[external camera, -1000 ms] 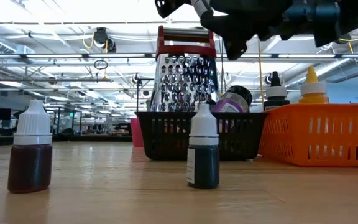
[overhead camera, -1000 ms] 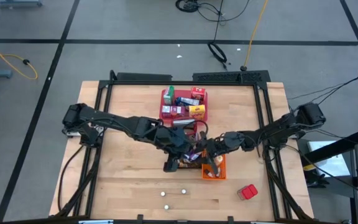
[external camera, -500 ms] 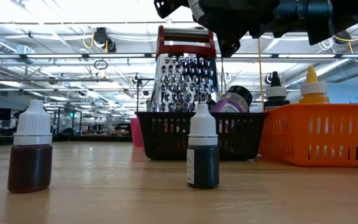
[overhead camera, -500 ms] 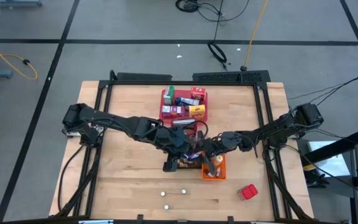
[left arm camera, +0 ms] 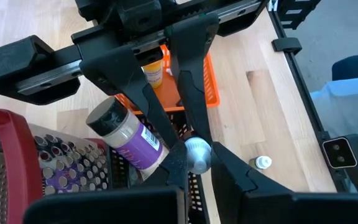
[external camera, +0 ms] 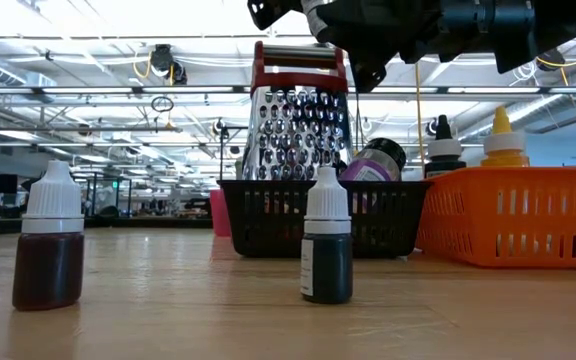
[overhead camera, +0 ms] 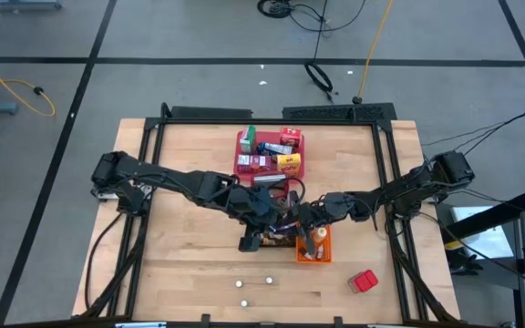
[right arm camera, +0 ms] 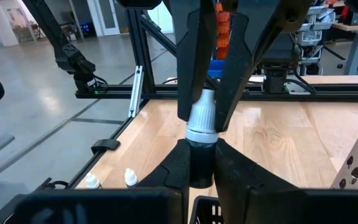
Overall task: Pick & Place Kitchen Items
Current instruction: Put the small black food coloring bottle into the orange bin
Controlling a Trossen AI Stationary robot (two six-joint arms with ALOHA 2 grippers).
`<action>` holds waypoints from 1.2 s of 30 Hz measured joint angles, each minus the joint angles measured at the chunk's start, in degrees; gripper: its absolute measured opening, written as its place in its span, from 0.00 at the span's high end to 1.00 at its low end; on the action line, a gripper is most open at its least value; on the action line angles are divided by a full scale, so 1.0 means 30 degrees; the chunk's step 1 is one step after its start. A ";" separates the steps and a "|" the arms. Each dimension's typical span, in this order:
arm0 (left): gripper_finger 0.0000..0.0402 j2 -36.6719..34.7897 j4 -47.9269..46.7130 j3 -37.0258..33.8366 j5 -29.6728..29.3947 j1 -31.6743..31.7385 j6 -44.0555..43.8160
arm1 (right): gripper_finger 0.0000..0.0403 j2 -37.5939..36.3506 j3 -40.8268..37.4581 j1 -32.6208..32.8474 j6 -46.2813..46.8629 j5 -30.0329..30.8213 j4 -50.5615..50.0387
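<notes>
Since a second ago the right gripper [right arm camera: 201,163] has pinched onto a white-capped dark dropper bottle [right arm camera: 200,146] held upright above the black wire basket [external camera: 318,215], while the left gripper [left arm camera: 194,163], also above it, clamps the bottle's white cap [left arm camera: 197,153], so a handover or placement looks imminent.

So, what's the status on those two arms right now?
Left gripper shut on small dark bottle, at cap. Right gripper shut on its body. Held above black wire basket; grater below.

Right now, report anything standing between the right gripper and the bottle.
Nothing visible does. The right gripper is shut on the dark body of the bottle, and the left gripper clamps its white cap.
</notes>
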 joint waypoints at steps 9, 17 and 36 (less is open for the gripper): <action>0.80 -0.0168 -0.0002 -0.0015 0.0007 0.0010 0.0213 | 0.90 -0.0010 -0.0005 0.0005 -0.0143 -0.0129 -0.0046; 0.64 -0.0727 -0.1039 -0.0029 -0.0112 0.0340 0.0347 | 0.90 -0.0400 -0.0015 0.0019 -0.0247 -0.0194 -0.0732; 0.63 -0.2341 -0.5995 -0.0372 -0.2922 0.0077 -0.1991 | 0.90 -0.7135 -0.2741 0.1954 0.0275 0.3589 -0.8024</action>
